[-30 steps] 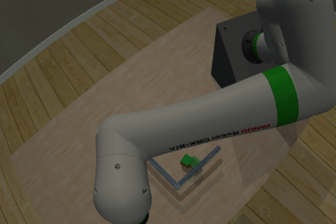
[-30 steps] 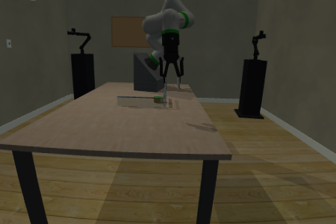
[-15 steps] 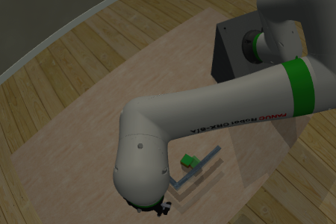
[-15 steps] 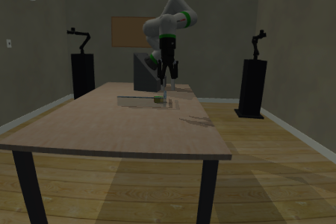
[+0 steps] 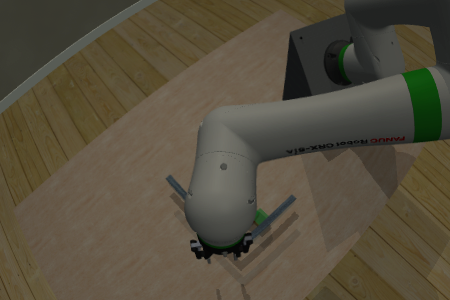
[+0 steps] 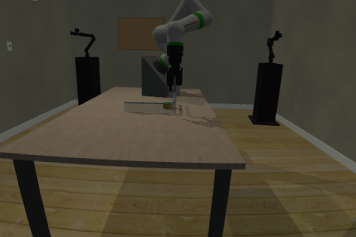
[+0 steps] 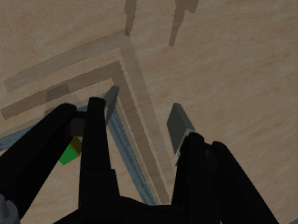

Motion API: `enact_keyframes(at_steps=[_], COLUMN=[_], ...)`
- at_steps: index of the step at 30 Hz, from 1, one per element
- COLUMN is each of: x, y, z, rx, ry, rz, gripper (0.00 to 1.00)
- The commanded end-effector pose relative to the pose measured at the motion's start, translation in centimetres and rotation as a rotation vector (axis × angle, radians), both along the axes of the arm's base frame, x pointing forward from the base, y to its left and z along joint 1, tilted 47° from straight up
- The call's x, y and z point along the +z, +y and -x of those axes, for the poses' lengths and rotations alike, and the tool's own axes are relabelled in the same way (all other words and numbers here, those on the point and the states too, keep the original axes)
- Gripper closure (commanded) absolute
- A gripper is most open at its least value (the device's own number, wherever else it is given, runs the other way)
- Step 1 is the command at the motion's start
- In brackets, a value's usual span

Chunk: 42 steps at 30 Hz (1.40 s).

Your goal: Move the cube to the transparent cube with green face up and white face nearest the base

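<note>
The cube (image 5: 260,216) shows its green top and lies on the table inside the corner of a grey L-shaped rail (image 5: 277,211). My arm's wrist hides most of it there. In the exterior view the cube (image 6: 168,105) sits low on the table, just left of and below my gripper (image 6: 174,84). In the wrist view the cube (image 7: 68,152) peeks out green and yellow-brown to the left of my left finger. My gripper (image 7: 143,106) hangs above the rail's corner, partly open with nothing between the fingers. I cannot make out the transparent cube.
The grey rail (image 7: 129,152) runs under my fingers in the wrist view. The robot's dark pedestal (image 5: 320,62) stands at the table's far end. Two black stands with camera arms (image 6: 87,78) (image 6: 269,90) flank the table.
</note>
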<state>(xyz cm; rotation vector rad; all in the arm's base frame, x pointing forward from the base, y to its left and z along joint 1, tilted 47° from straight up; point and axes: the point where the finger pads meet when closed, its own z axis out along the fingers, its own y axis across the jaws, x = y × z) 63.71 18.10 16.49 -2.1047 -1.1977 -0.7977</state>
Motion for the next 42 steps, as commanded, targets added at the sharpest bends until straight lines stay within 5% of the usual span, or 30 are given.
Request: enact_keyframes(at_steps=[1,14,30,42], x=[-0.7,-4.2,-6.6,-7.3], y=[0.1,0.8,1.5,1.8], z=[1.4,8.6,13.7,15.4], rx=[0.094,0.354,0.534,0.591], ry=[-0.092,-0.309,-0.458,-0.505], rz=[0.032,0.108,0.148,0.158], gripper=[0.59,0.59,0.59,0.59])
